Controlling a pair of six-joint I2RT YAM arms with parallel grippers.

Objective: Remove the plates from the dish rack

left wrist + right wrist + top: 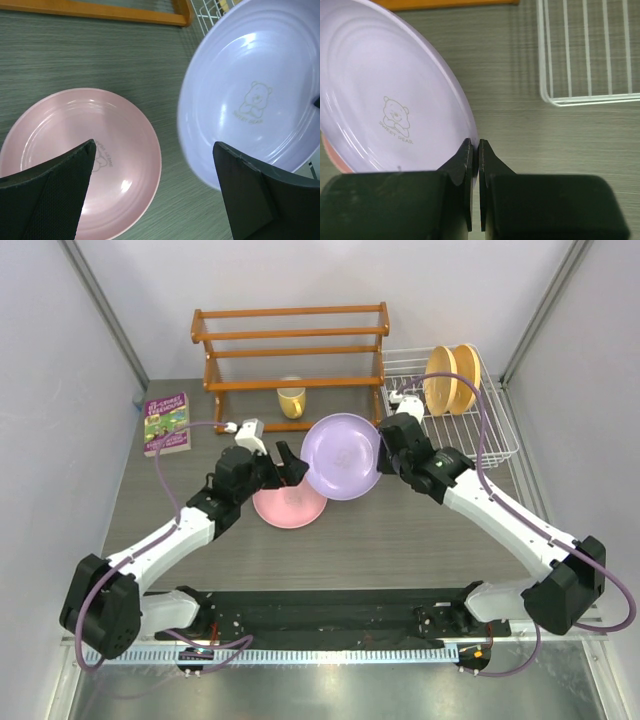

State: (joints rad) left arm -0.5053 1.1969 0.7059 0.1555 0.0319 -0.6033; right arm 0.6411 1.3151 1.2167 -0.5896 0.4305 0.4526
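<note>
The pink plate lies flat on the table, also in the left wrist view. My right gripper is shut on the rim of the lavender plate, holding it above the table beside the pink plate; the right wrist view shows its jaws pinching the rim of that plate. My left gripper is open and empty above the pink plate, the lavender plate to its right. Orange-yellow plates stand in the white dish rack at the back right.
A brown wooden shelf rack stands at the back with a yellow mug under it. A book lies at the back left. The dish rack's wire floor shows in the right wrist view.
</note>
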